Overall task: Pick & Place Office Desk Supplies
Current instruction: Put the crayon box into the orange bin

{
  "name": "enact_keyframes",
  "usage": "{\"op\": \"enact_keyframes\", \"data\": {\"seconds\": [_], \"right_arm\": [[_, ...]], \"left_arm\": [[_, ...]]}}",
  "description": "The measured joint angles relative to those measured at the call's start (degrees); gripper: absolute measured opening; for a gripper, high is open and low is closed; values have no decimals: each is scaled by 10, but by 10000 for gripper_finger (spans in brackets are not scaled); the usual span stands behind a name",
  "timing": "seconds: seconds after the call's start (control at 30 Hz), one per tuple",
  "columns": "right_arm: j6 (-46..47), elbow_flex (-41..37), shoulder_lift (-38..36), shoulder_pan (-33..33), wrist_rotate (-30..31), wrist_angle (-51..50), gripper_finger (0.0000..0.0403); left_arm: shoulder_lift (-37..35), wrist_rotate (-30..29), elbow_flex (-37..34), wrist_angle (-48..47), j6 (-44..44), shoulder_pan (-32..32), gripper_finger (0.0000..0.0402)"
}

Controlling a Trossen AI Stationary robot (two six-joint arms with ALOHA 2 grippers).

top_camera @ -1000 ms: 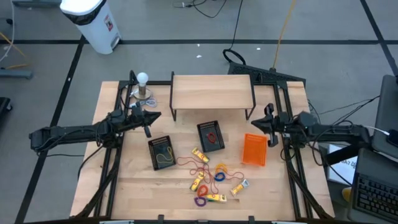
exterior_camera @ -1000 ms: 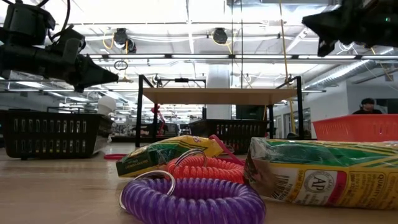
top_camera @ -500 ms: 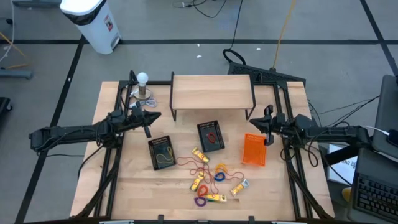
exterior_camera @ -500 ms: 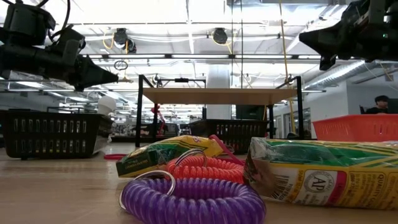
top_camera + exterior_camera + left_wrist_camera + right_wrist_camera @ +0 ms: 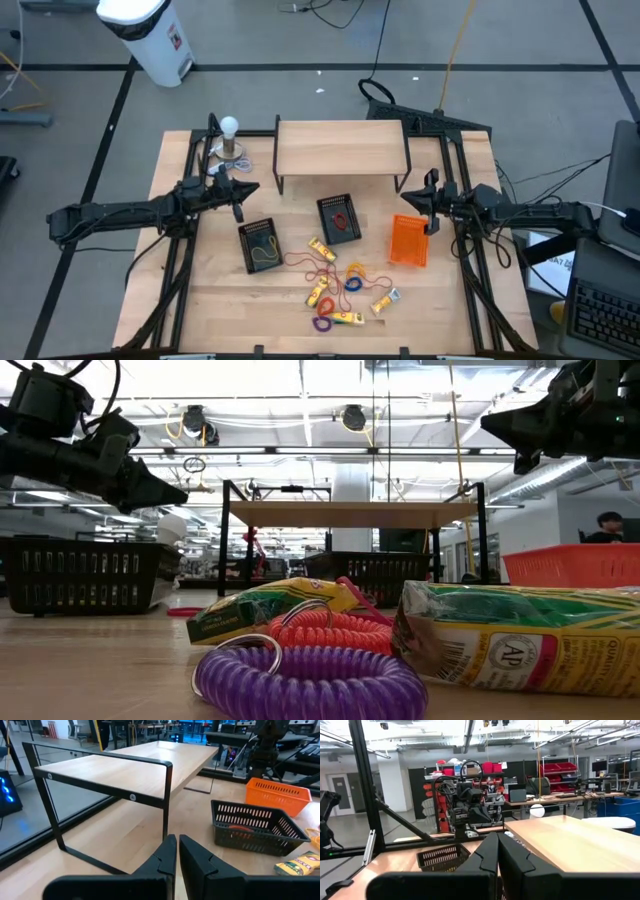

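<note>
We're looking down on the table (image 5: 220, 300), and both arms hang above it with nothing in them. The left gripper (image 5: 244, 187) sits over the left side, near the front left leg of the small wooden shelf (image 5: 340, 148), its fingers pressed together on nothing (the left wrist view shows only a thin slit between them). The right gripper (image 5: 431, 205) hovers just off the orange basket (image 5: 408, 241), jaws shut and empty too.

The supplies lie scattered on the front middle of the table: yellow packets (image 5: 321, 248), coiled loops in purple (image 5: 322, 324), orange and blue, and a red elastic (image 5: 315, 264) trailing between them. From above they are so small that we can't sort one loop from the next, and where they pile up we can't tell which lies on top.

Two black baskets stand behind the pile. The left black basket (image 5: 260, 245) holds a yellowish loop; the middle black basket (image 5: 339, 217) holds something red, and that's all we can make out of it.

Down at table height, the purple coil (image 5: 310, 682) fills the foreground, touching a salmon-red coil (image 5: 330, 628) behind it, with a yellow-green packet (image 5: 520, 638) cut off at the right edge (its print only partly readable). Most of the pile is hidden behind these three. The white ball-topped stand (image 5: 230, 136) waits at the back left corner.
</note>
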Motion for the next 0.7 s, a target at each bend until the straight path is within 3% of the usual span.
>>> {"op": "enact_keyframes", "data": {"seconds": [0.47,0.7], "right_arm": [[-8,0,0,0,0,2,0],[-8,-1,0,0,2,2,0]], "left_arm": [[0,6,2,6,-39,0,24],[3,0,67,-30,-47,-24,12]]}}
